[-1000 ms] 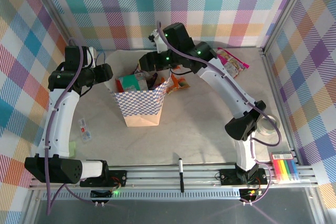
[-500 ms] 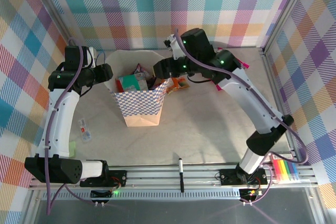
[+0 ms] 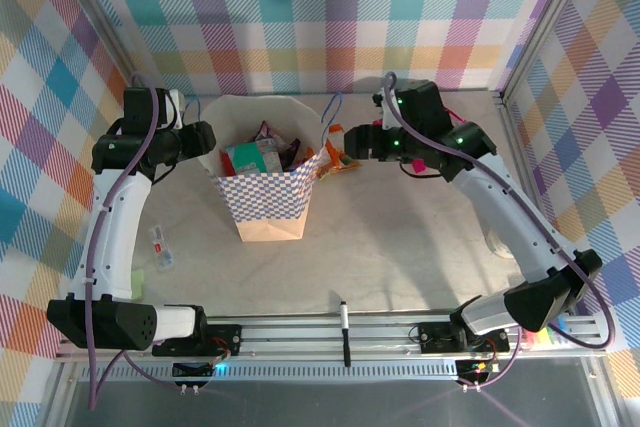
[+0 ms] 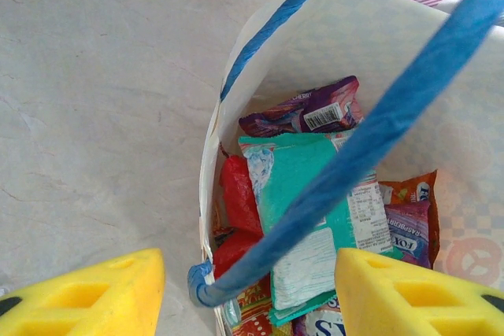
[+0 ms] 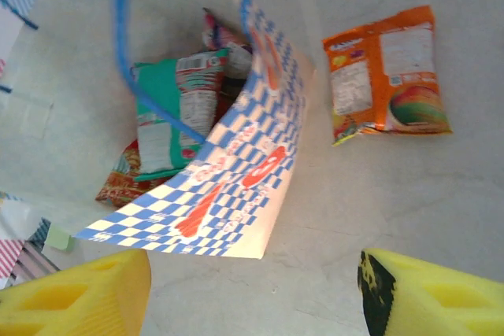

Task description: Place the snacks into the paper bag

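The paper bag [image 3: 266,199] stands open at mid-table, with blue-and-white checked sides. Inside it lie several snacks: a teal packet [image 4: 315,202], a purple one [image 4: 303,112], a red one [image 4: 236,194] and an orange one [image 4: 409,190]. My left gripper [image 3: 203,138] hangs open over the bag's left rim, and a blue cord handle [image 4: 370,127] runs between its fingers without being gripped. My right gripper [image 3: 346,138] is open and empty just right of the bag [image 5: 236,163]. An orange snack packet [image 5: 386,76] lies flat on the table beside the bag [image 3: 340,159]. A pink bit [image 3: 413,163] peeks out under the right arm.
A black marker pen [image 3: 344,330] lies on the front rail. A small clear wrapper [image 3: 160,245] rests at the left by the left arm. Checked walls close in the back and both sides.
My right arm has swung right, off the bag's mouth, to high above the table beside the orange packet. It now covers the pink packet at the back right. The left arm stayed put.
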